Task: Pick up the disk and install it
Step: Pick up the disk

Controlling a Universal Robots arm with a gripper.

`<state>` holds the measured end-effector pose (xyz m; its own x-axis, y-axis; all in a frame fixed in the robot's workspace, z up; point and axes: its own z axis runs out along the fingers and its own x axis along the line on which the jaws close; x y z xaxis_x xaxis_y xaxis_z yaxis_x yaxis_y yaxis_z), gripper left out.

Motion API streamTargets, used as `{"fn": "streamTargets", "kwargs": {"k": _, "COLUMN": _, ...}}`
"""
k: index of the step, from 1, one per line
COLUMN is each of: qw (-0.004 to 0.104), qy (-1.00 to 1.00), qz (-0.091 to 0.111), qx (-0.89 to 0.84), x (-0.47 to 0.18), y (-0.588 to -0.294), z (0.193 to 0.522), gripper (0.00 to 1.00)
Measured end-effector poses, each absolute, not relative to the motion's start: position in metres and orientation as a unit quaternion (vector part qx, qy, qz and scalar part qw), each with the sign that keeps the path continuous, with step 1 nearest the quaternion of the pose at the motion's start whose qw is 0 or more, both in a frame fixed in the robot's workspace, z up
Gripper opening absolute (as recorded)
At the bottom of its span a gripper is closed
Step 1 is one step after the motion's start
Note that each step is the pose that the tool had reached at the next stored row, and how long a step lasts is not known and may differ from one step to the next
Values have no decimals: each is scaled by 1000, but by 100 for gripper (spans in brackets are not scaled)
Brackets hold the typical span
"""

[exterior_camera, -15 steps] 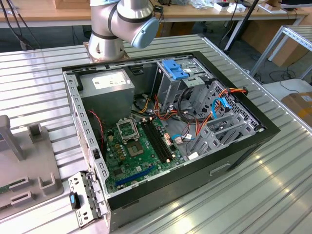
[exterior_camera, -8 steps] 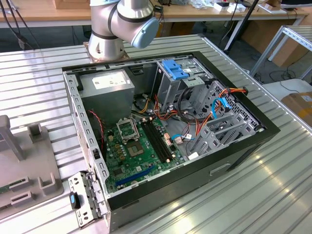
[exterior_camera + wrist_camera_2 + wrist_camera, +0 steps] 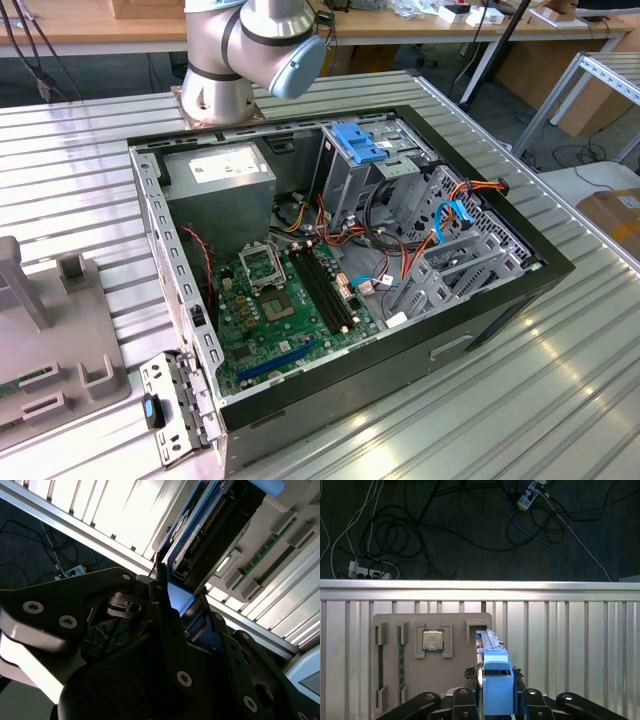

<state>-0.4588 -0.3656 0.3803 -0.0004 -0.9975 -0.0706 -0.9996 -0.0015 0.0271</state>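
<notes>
While the jaws of the gripper [image 3: 495, 676] clamp the disk [image 3: 489, 642] over the parts tray [image 3: 390, 680] | grasp done | install outstanding | case [image 3: 480, 330] at tray's 3 o'clock, exterior view.

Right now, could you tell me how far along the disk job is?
Grasp looks done: the pincer is shut on the disk, edge-on at the grey fixture tray. In hand: the lift; I cannot tell whether it clears the tray. Left: installing; the open computer case stands apart in the exterior view.
</notes>
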Motion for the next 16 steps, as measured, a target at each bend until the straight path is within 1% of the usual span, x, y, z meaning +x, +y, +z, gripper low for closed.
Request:
{"fn": "streamTargets", "kwargs": {"k": 4, "qw": 15, "qy": 706, "qz": 35, "qx": -707, "x": -459, "y": -366, "z": 381, "gripper": 36}}
{"fn": "streamTargets", "kwargs": {"k": 10, "qw": 15, "qy": 706, "qz": 35, "qx": -707, "x": -459, "y": -366, "z": 393, "gripper": 36}}
{"fn": "streamTargets", "kwargs": {"k": 16, "qw": 16, "qy": 706, "qz": 35, "qx": -707, "x": -459, "y": -366, "z": 397, "gripper": 36}}
